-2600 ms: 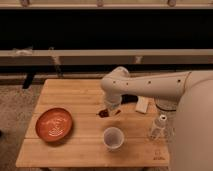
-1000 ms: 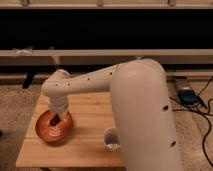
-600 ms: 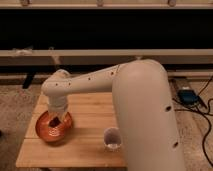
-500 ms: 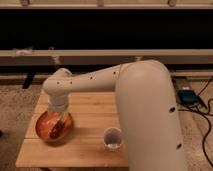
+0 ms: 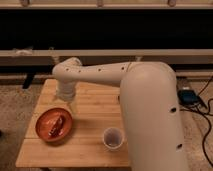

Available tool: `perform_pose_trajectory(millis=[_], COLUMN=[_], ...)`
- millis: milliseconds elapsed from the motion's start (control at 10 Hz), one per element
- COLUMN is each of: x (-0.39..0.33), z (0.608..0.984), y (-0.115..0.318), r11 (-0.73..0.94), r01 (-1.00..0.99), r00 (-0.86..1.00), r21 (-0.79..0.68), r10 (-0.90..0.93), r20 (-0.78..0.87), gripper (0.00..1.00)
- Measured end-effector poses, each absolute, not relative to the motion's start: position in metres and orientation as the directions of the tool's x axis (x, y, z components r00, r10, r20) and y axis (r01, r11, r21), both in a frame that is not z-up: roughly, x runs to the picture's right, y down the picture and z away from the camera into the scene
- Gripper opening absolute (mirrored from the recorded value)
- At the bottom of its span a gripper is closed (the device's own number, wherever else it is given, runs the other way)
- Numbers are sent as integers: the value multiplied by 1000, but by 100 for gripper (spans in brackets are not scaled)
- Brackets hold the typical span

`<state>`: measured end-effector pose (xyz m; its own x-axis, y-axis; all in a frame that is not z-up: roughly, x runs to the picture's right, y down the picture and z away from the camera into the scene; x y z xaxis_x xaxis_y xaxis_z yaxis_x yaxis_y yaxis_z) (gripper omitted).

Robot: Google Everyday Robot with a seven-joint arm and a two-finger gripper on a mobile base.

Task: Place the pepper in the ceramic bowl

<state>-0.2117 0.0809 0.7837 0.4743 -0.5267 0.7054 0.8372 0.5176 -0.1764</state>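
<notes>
Warm, soft light falls from above on the desk, while the background behind lies in deep shadow. The pale arm shows mild glare. The gripper hangs shaded beside the ceramic bowl.

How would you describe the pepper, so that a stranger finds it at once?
On the wooden table, look at the wide orange-red ceramic bowl near the left edge, below the robot's hand. The pepper lies inside it: small, dark red, elongated. The white cup to the right holds nothing like it.
</notes>
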Motion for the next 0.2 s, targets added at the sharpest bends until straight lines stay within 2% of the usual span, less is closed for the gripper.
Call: perform_pose_trajectory(millis=[200], x=[-185], z=[806], y=[58], r11=[522], r01=[811], r00=[534], r21=[-265], r10=[-476], r20=[699], gripper=[80])
